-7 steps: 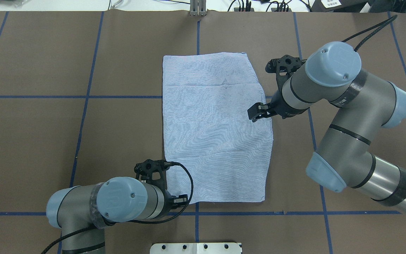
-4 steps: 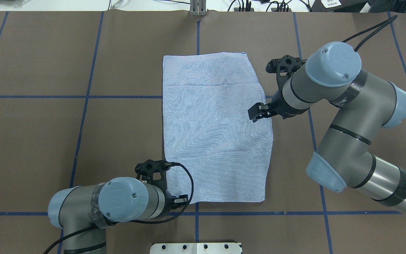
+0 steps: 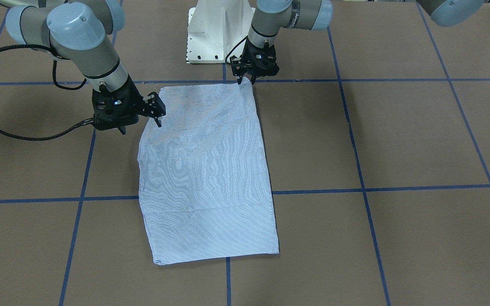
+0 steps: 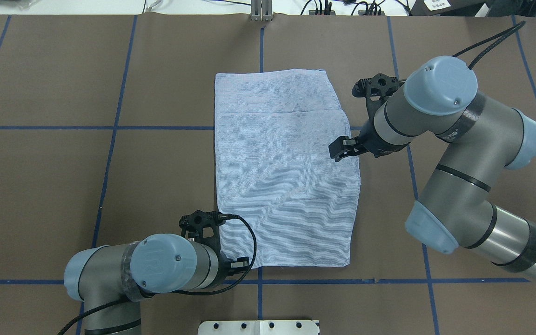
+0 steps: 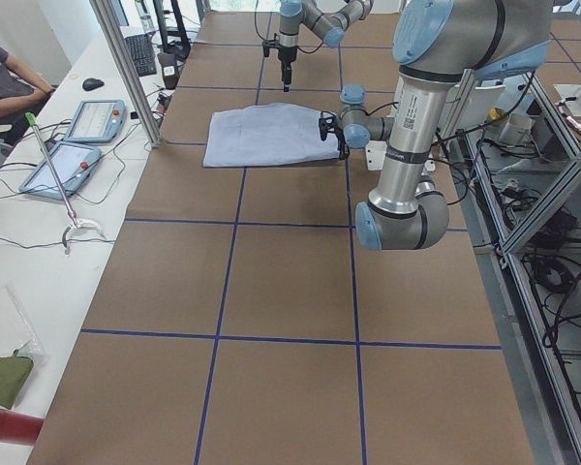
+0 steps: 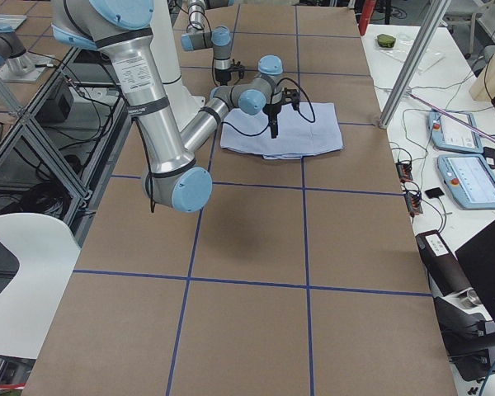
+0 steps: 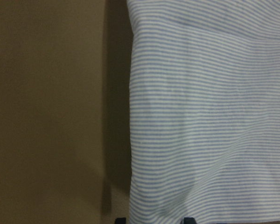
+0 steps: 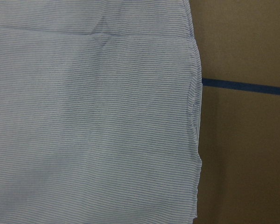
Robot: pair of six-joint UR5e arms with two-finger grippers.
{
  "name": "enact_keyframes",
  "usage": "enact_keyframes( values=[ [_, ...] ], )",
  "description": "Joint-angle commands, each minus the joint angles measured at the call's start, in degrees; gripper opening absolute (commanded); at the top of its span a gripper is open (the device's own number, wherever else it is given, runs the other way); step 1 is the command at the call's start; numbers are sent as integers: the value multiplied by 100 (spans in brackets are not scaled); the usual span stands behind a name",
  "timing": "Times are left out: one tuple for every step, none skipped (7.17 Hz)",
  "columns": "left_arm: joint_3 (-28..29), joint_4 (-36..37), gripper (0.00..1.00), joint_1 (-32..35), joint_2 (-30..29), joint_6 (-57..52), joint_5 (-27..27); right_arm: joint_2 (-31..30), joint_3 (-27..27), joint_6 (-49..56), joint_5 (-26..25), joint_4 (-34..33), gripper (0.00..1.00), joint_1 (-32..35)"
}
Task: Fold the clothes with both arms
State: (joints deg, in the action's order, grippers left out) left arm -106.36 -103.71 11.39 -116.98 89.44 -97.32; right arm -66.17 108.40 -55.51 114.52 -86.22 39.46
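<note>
**Brown gridded surface, folded shirt flat with a gripper at two of its edges**

Brown sheeting crossed by blue tape lines covers the surface (image 4: 63,186). The striped shirt (image 4: 282,177) lies flat on it, folded into a tall rectangle.

The left gripper (image 3: 246,78) stands at the shirt's corner nearest the robot's base, so the cloth runs away from it across the surface and toward the right gripper. In its wrist view two fingertips (image 7: 189,219) show at the bottom edge with a clear gap between them. The shirt's side edge passes between them, so this gripper is parted and clamps nothing. Whether the tips touch the cloth I cannot tell.

The right gripper (image 4: 341,149) points down over the shirt's opposite long edge, about halfway along it. Most of the cloth lies on the side toward the left gripper. Its wrist view shows that edge and bare surface but no fingers, so I cannot tell how far it is parted or whether it touches the cloth.

Compared with a second ago, the shirt lies the same. Both grippers are almost where they were.
</note>
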Motion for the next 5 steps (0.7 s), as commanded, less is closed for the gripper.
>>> enact_keyframes(
  values=[
    [10, 0, 51, 4, 0, -5, 20, -10, -3, 5, 0, 0, 100, 0],
    [10, 0, 51, 30, 0, -14, 29, -18, -3, 5, 0, 0, 100, 0],
    [19, 0, 51, 30, 0, -14, 29, -19, -3, 5, 0, 0, 100, 0],
    [54, 0, 51, 30, 0, -14, 29, -19, -3, 5, 0, 0, 100, 0],
    [63, 0, 51, 30, 0, -14, 29, -27, -3, 5, 0, 0, 100, 0]
  ],
)
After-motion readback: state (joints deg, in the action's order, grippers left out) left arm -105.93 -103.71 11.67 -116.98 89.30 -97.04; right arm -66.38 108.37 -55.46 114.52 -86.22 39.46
